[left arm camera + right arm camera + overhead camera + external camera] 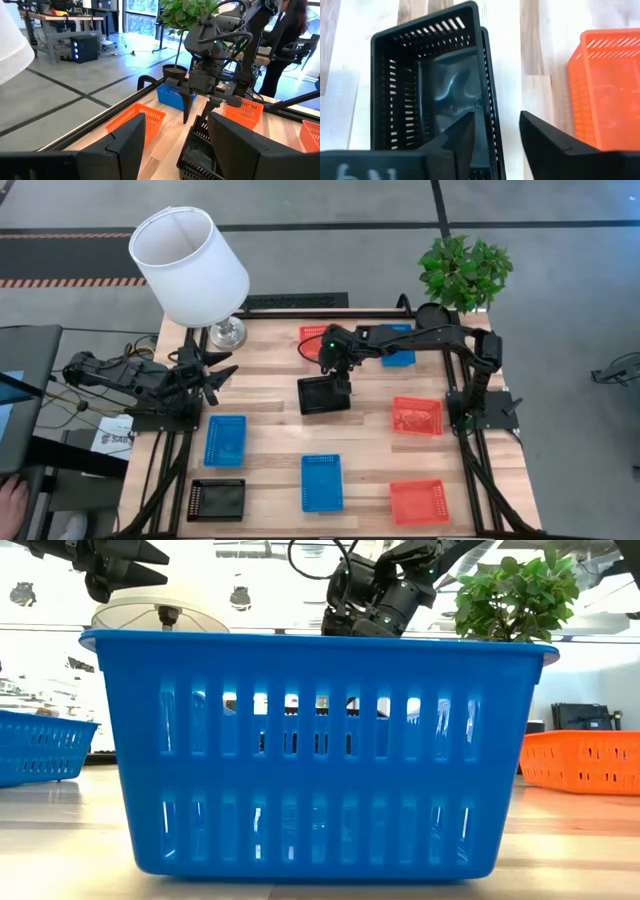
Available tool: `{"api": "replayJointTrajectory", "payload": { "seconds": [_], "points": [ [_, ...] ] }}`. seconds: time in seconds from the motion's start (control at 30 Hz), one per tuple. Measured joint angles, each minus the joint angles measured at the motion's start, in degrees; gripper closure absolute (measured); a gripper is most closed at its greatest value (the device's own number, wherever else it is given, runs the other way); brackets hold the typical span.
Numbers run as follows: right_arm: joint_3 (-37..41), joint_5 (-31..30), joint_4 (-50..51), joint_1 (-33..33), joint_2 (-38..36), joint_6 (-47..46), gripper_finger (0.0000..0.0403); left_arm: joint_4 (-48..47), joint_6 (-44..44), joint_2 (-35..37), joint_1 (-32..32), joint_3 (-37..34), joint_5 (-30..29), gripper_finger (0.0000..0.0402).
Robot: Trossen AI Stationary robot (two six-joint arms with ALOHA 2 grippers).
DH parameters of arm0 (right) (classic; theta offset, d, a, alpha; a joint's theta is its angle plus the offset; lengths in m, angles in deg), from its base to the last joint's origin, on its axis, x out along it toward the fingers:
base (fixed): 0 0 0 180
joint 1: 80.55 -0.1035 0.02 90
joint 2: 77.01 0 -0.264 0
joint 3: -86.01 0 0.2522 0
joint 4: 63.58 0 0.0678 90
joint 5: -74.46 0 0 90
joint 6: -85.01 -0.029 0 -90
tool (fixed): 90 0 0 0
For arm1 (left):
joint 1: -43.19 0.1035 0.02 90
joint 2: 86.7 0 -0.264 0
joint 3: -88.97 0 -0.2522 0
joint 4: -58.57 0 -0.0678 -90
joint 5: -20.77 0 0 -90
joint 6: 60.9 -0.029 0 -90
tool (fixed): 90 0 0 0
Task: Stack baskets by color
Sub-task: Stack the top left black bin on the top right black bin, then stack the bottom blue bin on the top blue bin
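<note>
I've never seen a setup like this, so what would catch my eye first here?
Probably the big white lamp at the table's far left corner, and the green plant at the far right. Then the right gripper mid-table, its fingers open just above a black basket, with blue and orange baskets scattered around.

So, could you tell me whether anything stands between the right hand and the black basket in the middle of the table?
Nothing visible does. The right hand hangs right over the black basket, fingers open above one side wall. The nearest orange basket lies off to the side, clear of it.
</note>
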State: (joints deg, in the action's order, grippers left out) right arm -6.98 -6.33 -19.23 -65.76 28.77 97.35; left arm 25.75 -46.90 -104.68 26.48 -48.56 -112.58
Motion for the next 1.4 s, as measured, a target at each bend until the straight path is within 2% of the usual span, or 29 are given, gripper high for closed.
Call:
{"api": "replayJointTrajectory", "payload": {
  "seconds": [0.1, 0.23, 0.27, 0.63, 0.87, 1.1, 1.4],
  "points": [
    [0.08, -0.02, 0.74, 0.31, 0.46, 0.0, 0.029, -0.01, 0.0, 0.0, -0.01, 0.0, 0.0, 0.02],
    [0.01, -0.02, -0.03, 0.33, 0.39, 0.12, 0.038, -0.01, 0.02, 0.0, 0.0, 0.0, 0.0, 0.02],
    [0.01, -0.02, 0.2, 0.33, 0.39, 0.11, 0.039, -0.01, 0.02, 0.0, 0.0, 0.0, 0.0, 0.02],
    [1.61, -0.01, -0.81, 0.7, 0.05, -3.28, 0.0393, -0.01, 0.08, -0.02, -0.01, 0.0, 0.0, 0.02],
    [1.61, 1.44, -0.87, -0.93, -4.58, -9.78, 0.0397, -2.63, 2.37, -0.11, -0.01, 0.0, 1.12, 0.02],
    [1.52, 1.46, -1.14, -6.24, -11.51, -18.87, 0.0375, -5.21, 3.13, -3.65, -0.01, 0.0, 3.33, 0.02],
    [1.59, 1.41, 1.33, -15.58, -11.73, -27.15, 0.0355, -5.61, -2.23, -8.37, 0.0, 0.0, 10.41, 0.02]
  ]
}}
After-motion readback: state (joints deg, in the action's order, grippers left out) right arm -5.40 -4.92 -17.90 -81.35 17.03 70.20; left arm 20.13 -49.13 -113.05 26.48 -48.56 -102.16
